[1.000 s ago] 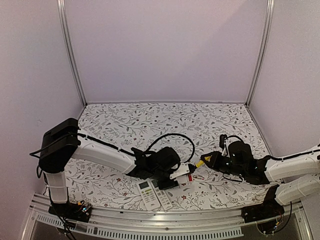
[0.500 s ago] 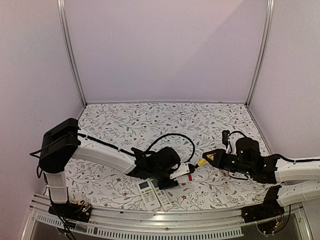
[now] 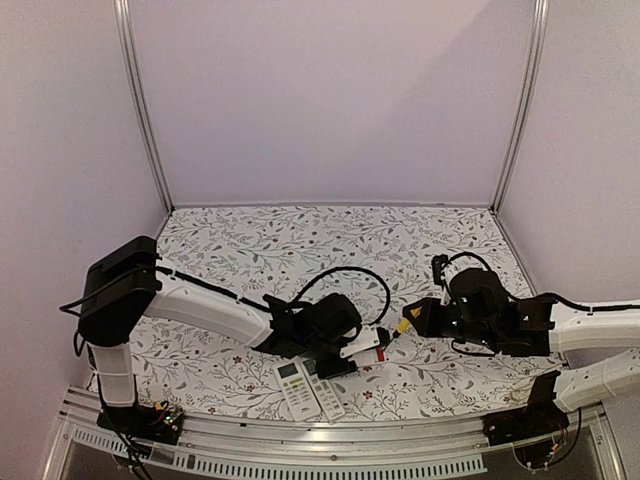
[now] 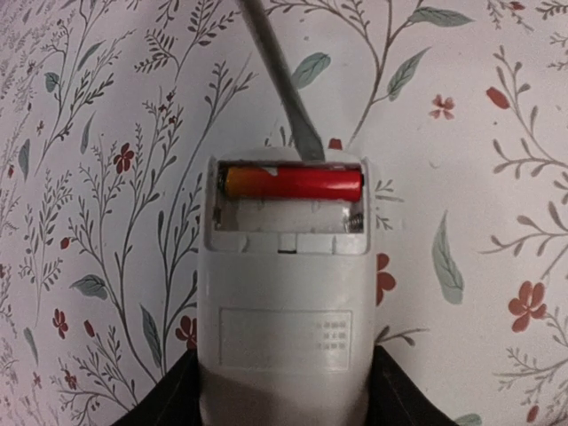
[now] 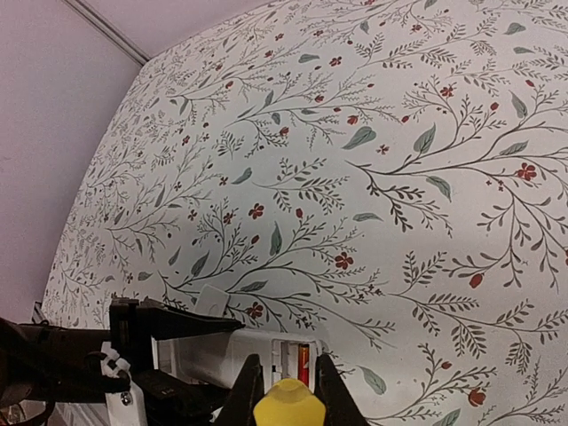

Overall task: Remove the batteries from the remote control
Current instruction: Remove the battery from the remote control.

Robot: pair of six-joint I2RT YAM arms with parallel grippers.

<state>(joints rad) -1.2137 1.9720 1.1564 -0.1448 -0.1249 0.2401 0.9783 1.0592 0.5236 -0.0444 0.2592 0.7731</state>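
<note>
My arms reach over the floral table [image 3: 300, 250]. Two more remotes lie at its near edge. My left gripper [image 4: 284, 404] clamps the opened remote control [image 4: 284, 302] by its sides. My right gripper [image 5: 289, 392] pinches the screwdriver [image 4: 277, 80], its tip at the bay's far rim, just beside 1 red-orange battery [image 4: 293, 182].

remote [image 4: 284, 302]: you're looking at off-white plastic, matt and smooth, with fine moulded lines on the back.
battery [image 4: 293, 183]: red-orange wrap, glossy; you can see a highlight along it.
spring [image 4: 357, 216]: bare metal coil, as far as you can make out.
screwdriver [image 4: 280, 84]: shaft grey metal, smooth, dull sheen.
handle [image 5: 288, 404]: yellow plastic, smooth.
table cover [image 4: 479, 177]: matt floral print; cloth or paper, you can't tell.
other remotes [image 3: 308, 388]: white plastic.
frame posts [image 3: 140, 110]: pale metal, satin.
</note>
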